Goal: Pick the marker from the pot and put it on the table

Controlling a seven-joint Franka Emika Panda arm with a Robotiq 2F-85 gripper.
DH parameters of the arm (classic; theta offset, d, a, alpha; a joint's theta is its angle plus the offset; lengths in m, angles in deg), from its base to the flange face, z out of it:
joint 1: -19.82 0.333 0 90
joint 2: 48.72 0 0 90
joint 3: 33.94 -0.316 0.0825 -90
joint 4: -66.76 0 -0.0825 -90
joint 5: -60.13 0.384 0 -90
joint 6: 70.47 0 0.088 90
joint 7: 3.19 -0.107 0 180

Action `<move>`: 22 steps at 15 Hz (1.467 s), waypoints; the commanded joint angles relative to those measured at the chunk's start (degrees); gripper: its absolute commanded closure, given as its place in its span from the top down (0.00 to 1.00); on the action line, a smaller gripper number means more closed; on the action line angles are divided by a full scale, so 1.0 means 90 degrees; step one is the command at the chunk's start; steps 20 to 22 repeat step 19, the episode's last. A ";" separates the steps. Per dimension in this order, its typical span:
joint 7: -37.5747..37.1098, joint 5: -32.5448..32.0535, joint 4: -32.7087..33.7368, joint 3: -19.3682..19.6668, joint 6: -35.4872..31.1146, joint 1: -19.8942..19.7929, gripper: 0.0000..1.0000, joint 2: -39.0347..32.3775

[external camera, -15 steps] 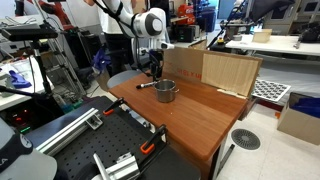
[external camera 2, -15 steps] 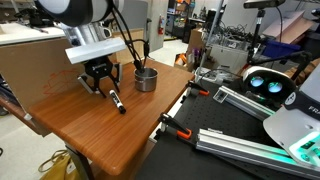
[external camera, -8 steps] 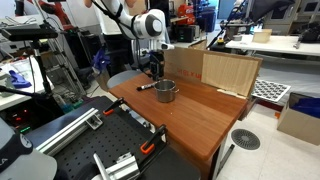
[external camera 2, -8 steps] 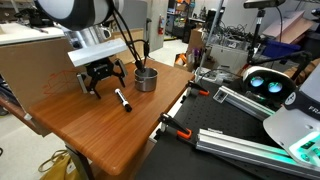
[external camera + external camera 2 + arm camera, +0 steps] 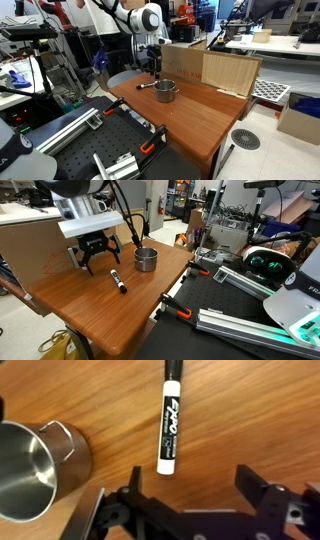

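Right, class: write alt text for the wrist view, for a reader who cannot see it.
A white marker with a black cap lies flat on the wooden table, outside the metal pot at left. The open gripper shows at the bottom edge, holding nothing.

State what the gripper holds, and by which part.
Nothing. The gripper is open, and the marker lies free on the table beside the pot.
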 commanded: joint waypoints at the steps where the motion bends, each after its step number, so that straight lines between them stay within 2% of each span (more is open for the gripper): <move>1: 0.0058 0.0125 -0.0951 -0.0131 -0.0574 -0.0020 1.00 0.0932; 7: 0.0167 0.0171 -0.2528 -0.0442 -0.1655 -0.0139 1.00 0.2700; 8: 0.0195 0.0116 -0.2652 -0.0460 -0.1637 -0.0163 1.00 0.2852; 9: 0.0000 -0.0017 -0.2148 -0.0440 -0.1225 -0.0115 1.00 0.2489; 12: 0.0033 -0.0022 -0.2541 -0.0475 -0.1392 -0.0176 1.00 0.2821; 22: 0.0042 -0.0021 -0.2573 -0.0476 -0.1448 -0.0173 1.00 0.2813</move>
